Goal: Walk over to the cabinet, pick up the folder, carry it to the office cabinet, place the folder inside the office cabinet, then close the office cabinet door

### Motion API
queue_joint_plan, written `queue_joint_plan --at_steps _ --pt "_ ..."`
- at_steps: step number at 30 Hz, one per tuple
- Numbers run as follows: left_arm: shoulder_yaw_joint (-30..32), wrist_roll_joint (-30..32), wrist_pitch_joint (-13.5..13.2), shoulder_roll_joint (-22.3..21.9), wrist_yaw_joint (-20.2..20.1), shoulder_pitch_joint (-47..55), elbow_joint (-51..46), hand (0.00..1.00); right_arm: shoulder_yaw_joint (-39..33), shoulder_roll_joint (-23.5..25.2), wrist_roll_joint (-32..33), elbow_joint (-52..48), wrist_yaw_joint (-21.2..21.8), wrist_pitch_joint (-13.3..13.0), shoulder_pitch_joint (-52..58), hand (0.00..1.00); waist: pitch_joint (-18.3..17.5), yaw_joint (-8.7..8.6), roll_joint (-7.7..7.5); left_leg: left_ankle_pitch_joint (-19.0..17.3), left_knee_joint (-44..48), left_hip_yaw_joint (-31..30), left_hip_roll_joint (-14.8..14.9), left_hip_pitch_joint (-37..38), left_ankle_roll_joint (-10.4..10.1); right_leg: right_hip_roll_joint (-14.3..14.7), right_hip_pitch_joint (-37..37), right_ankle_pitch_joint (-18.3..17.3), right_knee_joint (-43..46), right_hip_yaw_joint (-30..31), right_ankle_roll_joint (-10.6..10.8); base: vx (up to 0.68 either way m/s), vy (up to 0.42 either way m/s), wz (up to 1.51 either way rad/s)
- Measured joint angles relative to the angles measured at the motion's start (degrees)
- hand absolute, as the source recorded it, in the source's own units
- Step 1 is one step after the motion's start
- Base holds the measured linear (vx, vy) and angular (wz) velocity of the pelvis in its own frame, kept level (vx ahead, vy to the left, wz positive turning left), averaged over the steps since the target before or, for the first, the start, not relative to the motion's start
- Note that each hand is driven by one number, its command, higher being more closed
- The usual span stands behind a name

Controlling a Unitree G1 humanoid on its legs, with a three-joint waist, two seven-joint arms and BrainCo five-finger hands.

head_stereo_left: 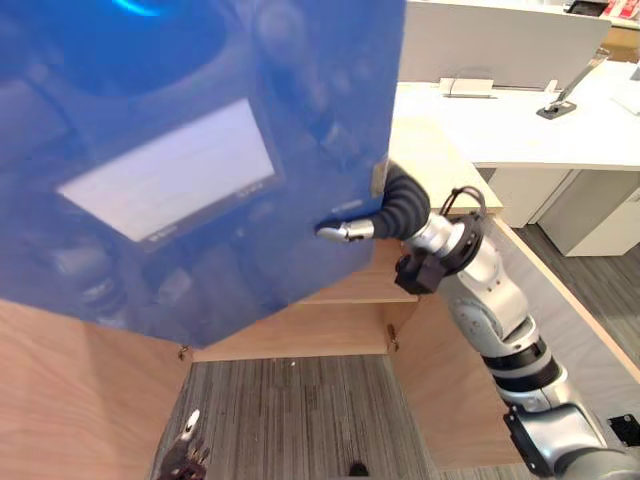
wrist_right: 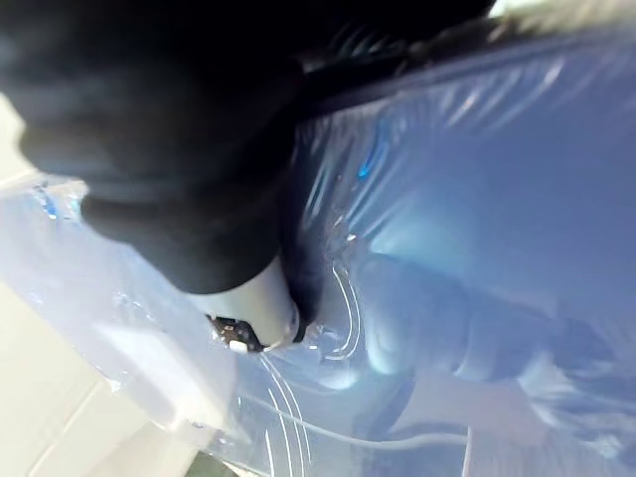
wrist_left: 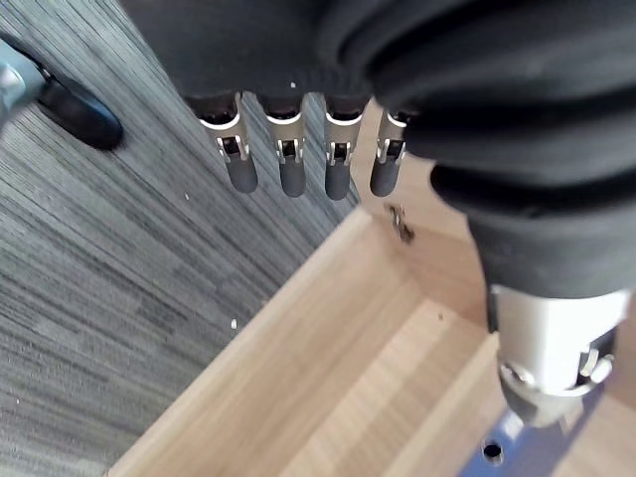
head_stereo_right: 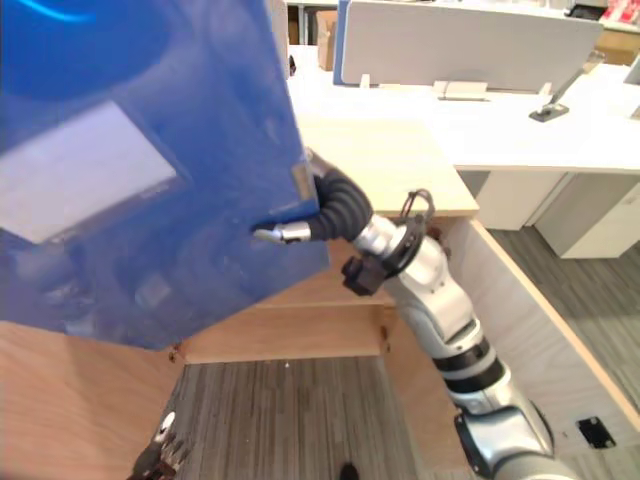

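The folder (head_stereo_left: 200, 150) is being held above the open cabinet (head_stereo_left: 300, 345), its side edge clamped in the right hand (head_stereo_left: 398, 212), thumb on the front. It is being judged stiff, light and slick, best gripped at that edge; its long axis is tilted, face toward the camera. The left hand (wrist_left: 288, 159) is being hung low, fingers straight and apart.

Bright, even room light is washing over the white surface (head_stereo_left: 520, 125) behind. The glossy folder (head_stereo_left: 200, 150) is throwing back pale reflections and a cyan glint near its top edge, and streaky glare is showing beside my right robot hand (wrist_right: 243, 298). The floor (head_stereo_left: 290, 410) below is lying dimmer.
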Motion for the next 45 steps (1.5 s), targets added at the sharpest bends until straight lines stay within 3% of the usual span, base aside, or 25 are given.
queue_joint_plan --at_steps 2,5,6,8,12,16,19,23,26,29,36,41,45 --pt "7.0 0.6 0.7 -0.4 0.5 2.2 2.5 0.0 0.5 -0.1 -0.5 0.0 0.5 0.5 3.7 1.0 -0.2 -0.05 -0.37 0.3 -0.8 0.0 0.0 0.7 0.0 0.0 0.3 0.0 -0.1 0.0 0.0 0.0 0.0 0.0" --pt "11.4 2.5 1.1 -1.2 2.8 4.6 3.1 0.0 2.0 -1.1 -2.4 -0.8 1.0 0.7 5.8 1.0 -0.3 -0.21 -0.42 0.7 -1.5 -0.1 -0.1 0.7 -0.2 0.0 0.1 0.0 -0.2 0.0 0.0 0.0 0.0 0.0" --pt "12.3 7.0 1.1 -1.8 3.5 5.5 3.2 0.0 2.3 -1.5 -3.0 -1.3 1.6 0.9 6.7 1.0 -0.3 -0.01 -0.41 1.0 -1.9 -0.1 -0.1 0.7 -0.2 0.0 -0.1 0.0 -0.2 0.0 0.0 0.0 0.0 0.0" --pt "12.4 8.0 1.5 -3.5 3.7 7.2 3.0 0.0 2.3 -1.8 -3.4 -2.1 1.8 0.9 8.1 1.0 -0.3 0.17 -0.37 1.2 -2.2 -0.2 -0.2 0.7 -0.2 0.0 -0.2 0.0 -0.3 -0.1 0.0 0.0 0.0 0.0" --pt "5.6 5.0 2.2 -8.2 2.1 12.9 0.8 0.0 4.0 -4.1 -5.1 -4.8 2.4 1.1 10.0 1.0 0.2 0.19 0.24 1.2 -2.2 -0.4 -0.4 -0.1 -0.2 -0.2 -0.9 0.0 -0.3 -0.2 0.1 0.01 0.023 0.02" --pt "3.5 4.5 2.3 -7.9 0.4 13.0 0.3 0.0 7.6 -5.5 -8.3 -4.7 3.2 1.1 9.9 1.0 1.3 0.45 1.17 1.2 -2.1 -0.9 -0.4 -0.7 -0.2 -0.2 -1.3 -0.1 -0.2 -0.5 0.1 0.0 0.02 0.05" --pt "2.8 5.7 2.1 -7.7 0.4 9.7 -1.0 0.0 10.2 -6.6 -11.1 -4.5 3.0 1.0 7.5 1.0 5.2 0.21 1.57 0.1 2.9 -1.6 -0.2 -5.5 -0.1 -0.4 -4.9 -0.2 2.6 -0.7 0.2 -0.08 0.025 0.04" --pt "1.9 8.4 0.8 -7.8 0.6 4.5 -2.3 0.0 12.7 -10.5 -14.9 -4.5 2.1 0.9 2.7 1.0 13.1 0.22 3.28 -3.2 13.4 -1.5 -0.1 -13.8 0.4 -1.5 -15.4 -5.0 16.8 0.6 0.6 -0.17 0.048 -0.06" --pt "1.9 9.6 0.4 -8.3 1.1 3.8 -3.2 0.0 13.4 -11.6 -16.9 -5.0 1.3 0.3 2.8 1.0 16.0 0.14 3.46 -6.7 20.9 -0.8 0.0 -19.2 0.2 -2.3 -22.7 -9.4 26.9 2.2 0.7 -0.14 0.024 -0.16" --pt "2.1 10.5 0.2 -8.7 1.6 3.6 -4.7 0.0 13.4 -12.4 -22.5 -6.6 -0.3 -0.4 3.1 1.0 17.6 0.3 3.63 -10.4 29.5 0.0 0.7 -24.8 0.3 -2.5 -29.7 -13.5 36.6 3.7 0.9 -0.11 -0.006 -0.17" --pt "3.1 11.5 -0.5 -9.6 1.9 1.6 -6.4 0.0 12.4 -14.2 -28.9 -7.5 -3.5 -2.0 4.2 1.0 20.5 0.49 4.06 -17.4 45.0 -0.5 1.9 -34.6 -0.1 -3.2 -40.8 -20.8 53.5 4.9 0.4 -0.05 -0.023 0.0" --pt "2.1 11.5 -0.5 -8.9 2.5 -0.6 -7.8 0.0 7.5 -14.5 -29.9 -4.7 -6.5 -2.1 3.9 1.0 24.0 1.16 4.02 -21.6 56.5 -2.3 2.5 -43.0 -0.1 -4.0 -48.8 -25.1 64.7 4.9 0.9 -0.07 0.016 0.1" --pt "0.1 11.2 -1.0 -8.5 3.6 -1.3 -9.3 0.0 3.3 -14.6 -28.5 2.1 -8.5 -2.2 3.5 1.0 24.7 1.95 4.0 -23.2 62.1 -3.3 2.5 -48.8 0.1 -4.1 -54.1 -26.5 69.8 5.0 1.2 -0.07 0.03 0.07"
